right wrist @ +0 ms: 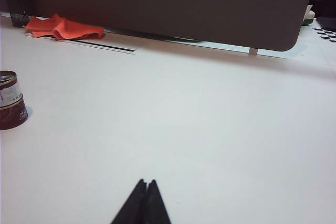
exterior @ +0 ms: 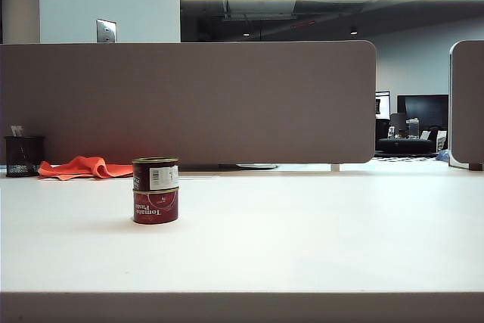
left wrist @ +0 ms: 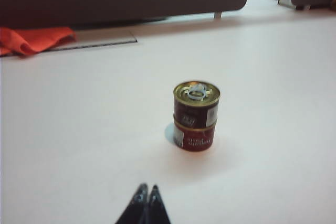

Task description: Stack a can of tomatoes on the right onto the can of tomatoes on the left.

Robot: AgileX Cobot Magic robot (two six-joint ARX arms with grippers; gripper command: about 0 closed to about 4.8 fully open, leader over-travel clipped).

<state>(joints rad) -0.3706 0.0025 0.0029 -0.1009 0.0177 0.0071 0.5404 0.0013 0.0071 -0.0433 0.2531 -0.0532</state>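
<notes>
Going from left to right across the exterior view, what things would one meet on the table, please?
Black mesh pen holder → orange cloth → stacked tomato cans. Neither gripper appears in that view; both wrist views show theirs shut.

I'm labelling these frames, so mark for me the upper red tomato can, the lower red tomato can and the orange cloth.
upper red tomato can point(left wrist: 196, 105), left wrist view, its dark side wall.
lower red tomato can point(exterior: 155, 206), exterior view, its red label.
orange cloth point(right wrist: 62, 27), right wrist view, its crumpled middle.
</notes>
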